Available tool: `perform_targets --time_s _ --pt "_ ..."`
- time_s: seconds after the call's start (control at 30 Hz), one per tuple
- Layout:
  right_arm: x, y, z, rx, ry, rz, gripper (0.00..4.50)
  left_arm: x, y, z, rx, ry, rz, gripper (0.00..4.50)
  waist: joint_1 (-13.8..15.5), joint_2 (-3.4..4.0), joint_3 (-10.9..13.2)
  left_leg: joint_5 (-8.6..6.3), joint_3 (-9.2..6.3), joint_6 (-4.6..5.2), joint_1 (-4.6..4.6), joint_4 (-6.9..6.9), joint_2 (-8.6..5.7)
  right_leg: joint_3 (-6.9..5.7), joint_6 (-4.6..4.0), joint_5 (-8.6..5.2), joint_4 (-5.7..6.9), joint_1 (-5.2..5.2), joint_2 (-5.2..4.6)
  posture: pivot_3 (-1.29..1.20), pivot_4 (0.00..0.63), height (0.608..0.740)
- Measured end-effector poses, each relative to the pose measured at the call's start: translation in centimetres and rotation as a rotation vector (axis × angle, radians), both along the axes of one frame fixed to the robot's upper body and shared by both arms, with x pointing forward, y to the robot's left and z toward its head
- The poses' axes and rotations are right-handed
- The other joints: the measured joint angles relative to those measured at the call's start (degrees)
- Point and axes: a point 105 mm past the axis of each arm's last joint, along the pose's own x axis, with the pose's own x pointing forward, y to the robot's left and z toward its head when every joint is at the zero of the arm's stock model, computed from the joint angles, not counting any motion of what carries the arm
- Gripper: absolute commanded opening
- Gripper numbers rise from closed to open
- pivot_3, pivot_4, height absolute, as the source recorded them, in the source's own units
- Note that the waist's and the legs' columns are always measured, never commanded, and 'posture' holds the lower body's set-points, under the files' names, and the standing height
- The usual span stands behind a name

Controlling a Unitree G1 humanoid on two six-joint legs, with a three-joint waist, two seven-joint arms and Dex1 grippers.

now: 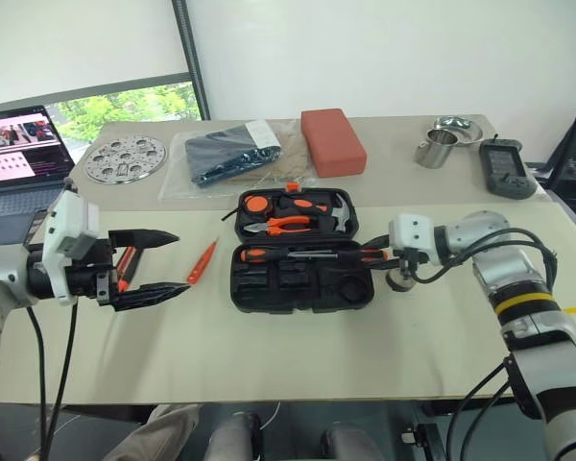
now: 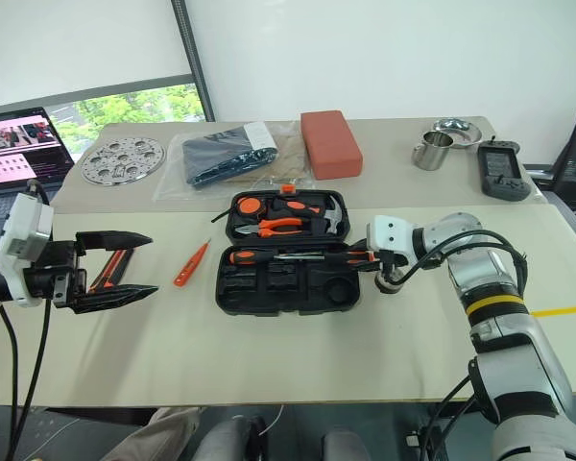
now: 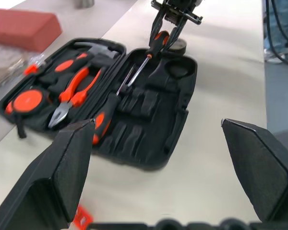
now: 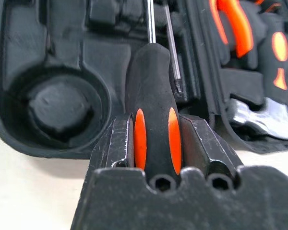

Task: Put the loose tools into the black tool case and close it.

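Note:
The black tool case [image 1: 269,293] lies open in the middle of the table, with pliers [image 1: 290,223] and a hammer in its far half. One long screwdriver [image 1: 259,254] rests in the near half. My right gripper [image 1: 392,257] is at the case's right edge, shut on the black-orange handle of a second long screwdriver [image 4: 153,110], whose shaft reaches over the case. A small dark tape roll [image 1: 400,280] sits on the table just below that gripper. My left gripper [image 1: 178,261] is open to the left of the case, with the utility knife [image 1: 125,267] on the table behind its fingers. The small orange screwdriver [image 1: 202,261] lies between the left gripper and the case.
On the far table are a laptop [image 1: 19,144], a perforated metal disc [image 1: 125,158], a clear bag with a dark bundle [image 1: 226,154], a red block [image 1: 332,141], a metal cup [image 1: 437,149] and a black handheld device [image 1: 506,168].

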Motion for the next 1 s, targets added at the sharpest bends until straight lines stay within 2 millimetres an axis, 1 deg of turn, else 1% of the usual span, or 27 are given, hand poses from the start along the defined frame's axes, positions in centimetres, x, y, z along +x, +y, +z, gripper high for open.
perform_targets --time_s 0.1,0.2,0.47,0.57,0.73,0.8,0.87,1.0 --pt "0.5 0.9 -0.1 -0.006 0.004 0.02 1.05 -0.2 0.0 -0.1 0.001 0.002 0.005 4.5 0.0 0.01 0.01 0.0 0.0 0.0 0.03 -0.01 0.05 -0.01 -0.05 0.0 0.04 0.0 0.03 0.0 0.15 0.74" --pt "0.9 1.6 0.3 -0.007 -0.005 0.035 1.05 -0.3 0.3 -0.1 -0.002 -0.001 0.027 4.5 -0.08 0.03 0.02 0.0 0.01 -0.03 0.04 -0.03 0.08 -0.02 -0.08 0.0 0.07 -0.02 0.06 0.0 0.15 0.74" --pt "0.8 2.1 -0.3 -0.032 0.013 0.058 1.05 -0.4 0.7 -0.3 0.002 0.004 0.043 4.5 -0.37 0.03 0.02 -0.01 0.01 -0.02 0.11 -0.07 0.1 -0.03 -0.11 0.0 0.11 0.01 0.07 0.0 0.15 0.74" --pt "1.3 2.3 -0.3 -0.028 0.012 0.024 1.05 -0.4 0.6 -0.2 0.005 -0.012 0.037 4.5 -0.5 0.03 0.02 -0.01 0.03 -0.03 0.2 -0.09 0.11 -0.03 -0.13 0.0 0.12 0.06 0.06 0.0 0.15 0.74" --pt "1.5 2.6 -0.3 -0.031 0.007 0.019 1.05 -0.3 0.6 -0.1 0.006 -0.025 0.032 4.5 -0.7 0.03 0.02 -0.02 0.04 -0.02 0.22 -0.1 0.11 -0.03 -0.14 0.0 0.15 0.06 0.06 0.0 0.15 0.74" --pt "1.5 2.9 -0.4 -0.028 0.01 0.024 2.06 -0.2 0.6 -0.2 0.004 -0.023 0.033 4.5 -0.81 0.03 0.02 -0.03 0.04 0.0 0.23 -0.1 0.12 -0.03 -0.15 0.0 0.17 0.06 0.06 0.0 0.15 0.74" --pt "1.5 2.9 -0.5 -0.022 0.011 0.016 2.65 -0.2 0.6 -0.3 0.002 -0.017 0.033 4.5 -0.85 0.03 0.02 -0.03 0.05 0.01 0.23 -0.1 0.1 -0.02 -0.15 0.0 0.24 0.03 0.05 0.0 0.15 0.74" --pt "1.7 3.1 -0.1 -0.007 0.003 0.016 4.03 0.0 0.6 -0.4 -0.001 -0.012 0.033 4.5 -0.87 0.03 0.02 -0.05 0.06 0.0 0.28 -0.1 0.1 -0.03 -0.2 -0.03 0.39 0.02 0.04 0.0 0.15 0.74"
